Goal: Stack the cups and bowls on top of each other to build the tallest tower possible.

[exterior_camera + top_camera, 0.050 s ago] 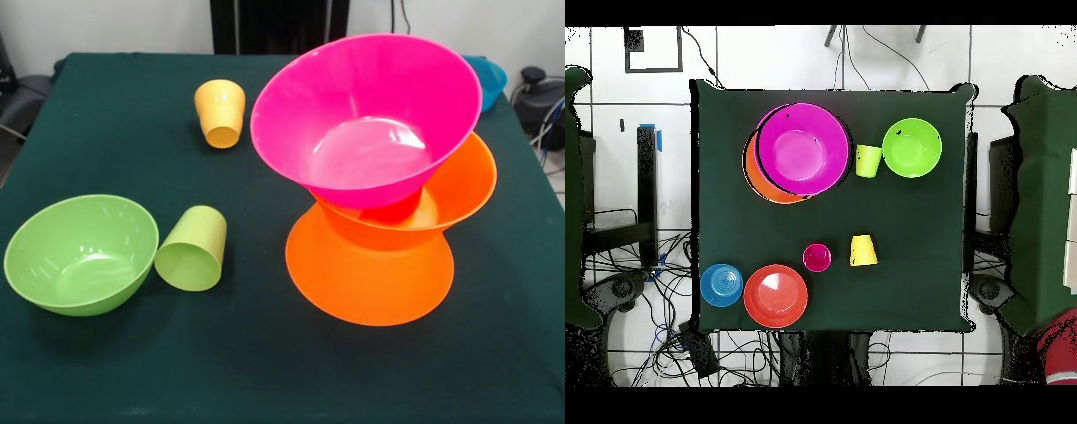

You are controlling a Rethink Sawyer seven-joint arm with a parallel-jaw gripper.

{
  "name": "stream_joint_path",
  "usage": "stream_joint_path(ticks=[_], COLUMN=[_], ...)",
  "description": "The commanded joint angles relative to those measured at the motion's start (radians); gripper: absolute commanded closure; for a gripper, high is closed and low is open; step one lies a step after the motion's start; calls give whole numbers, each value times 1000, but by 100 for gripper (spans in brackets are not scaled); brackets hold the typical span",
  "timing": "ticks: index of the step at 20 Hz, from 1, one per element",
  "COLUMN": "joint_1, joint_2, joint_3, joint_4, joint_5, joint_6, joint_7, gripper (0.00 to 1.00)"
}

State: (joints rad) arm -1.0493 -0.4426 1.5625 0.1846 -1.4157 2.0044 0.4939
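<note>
Glossy plastic throughout; every piece looks light, stiff and slippery, so a rim pinch seems safer than squeezing the smooth tapered walls. Tower (380, 185) stands near the table's (265, 371) middle: large orange bowl (371, 274) inverted as base; second orange bowl (459, 190) upright on it; a red-orange cup (393, 210) barely visible inside; large pink bowl (366, 119) on top, tilted toward the camera, likely the weak point. Loose pieces: lime green bowl (79, 253) upright, lime green cup (192, 249) on its side just beside it, possibly touching; yellow-orange cup (220, 112) on its side, well apart. Overhead adds a magenta cup (816, 257), round red-orange bowl (775, 296) and a fuller view of the small blue bowl (721, 285) near the robot's edge. Gripper absent from both views; its state is unknown. Judgement: green cup may roll when nudged; take it by the open rim.
</note>
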Motion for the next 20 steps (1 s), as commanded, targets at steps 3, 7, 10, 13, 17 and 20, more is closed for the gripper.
stream_joint_path(ticks=[3,7,10,13,17,20], joint_1=[19,12,8,4,2,0], joint_2=[75,76,76,72,64,62], joint_3=[260,311,329,338,352,358], joint_4=[-44,-44,-41,-34,-30,-24], joint_5=[-256,-311,-332,-346,-374,-375], joint_6=[29,41,42,47,52,51], joint_7=[-309,-321,-329,-331,-348,-375], gripper=[100,100,100,100,100,100])
